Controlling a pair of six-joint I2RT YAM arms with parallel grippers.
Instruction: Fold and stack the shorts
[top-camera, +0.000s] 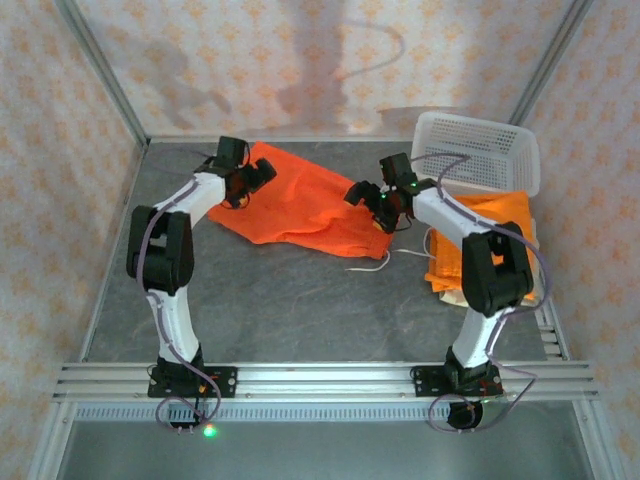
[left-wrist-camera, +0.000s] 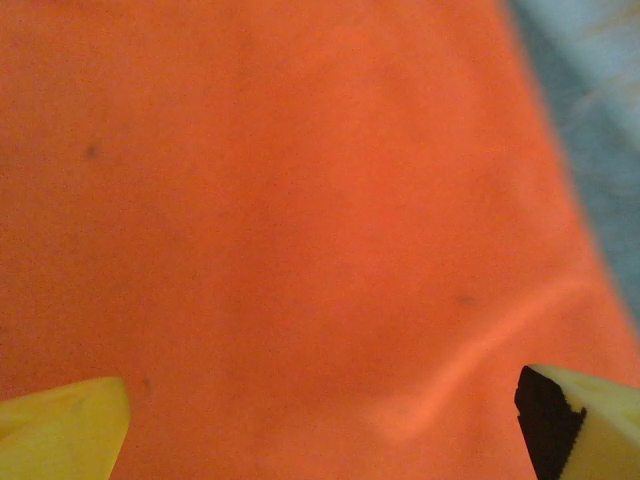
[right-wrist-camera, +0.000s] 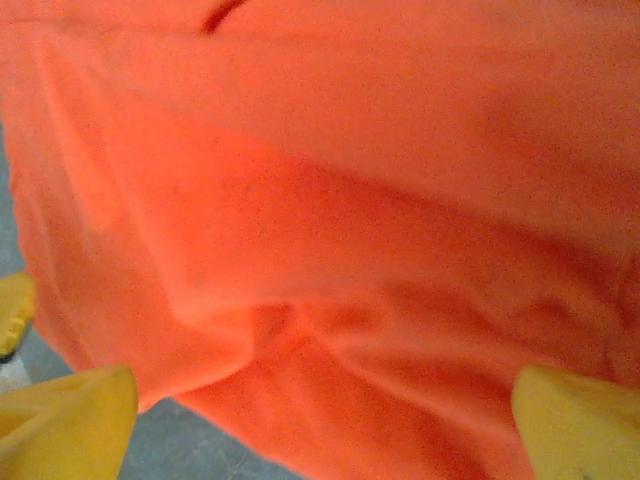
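We see one orange pair of shorts (top-camera: 300, 205) lying flat near the far edge of the table (top-camera: 300, 310), spread, we judge, for folding. Our left gripper (top-camera: 248, 185) hangs over its far-left corner and our right gripper (top-camera: 375, 203) over its right end, both jaws wide, gripping nothing. The folded stack (top-camera: 507, 212) sits by the right edge, before the basket (top-camera: 478, 150), ready to receive it.

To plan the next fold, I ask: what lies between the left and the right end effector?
The orange shorts, spread flat, fill the stretch from the left end effector to the right end effector, as the top view shows.
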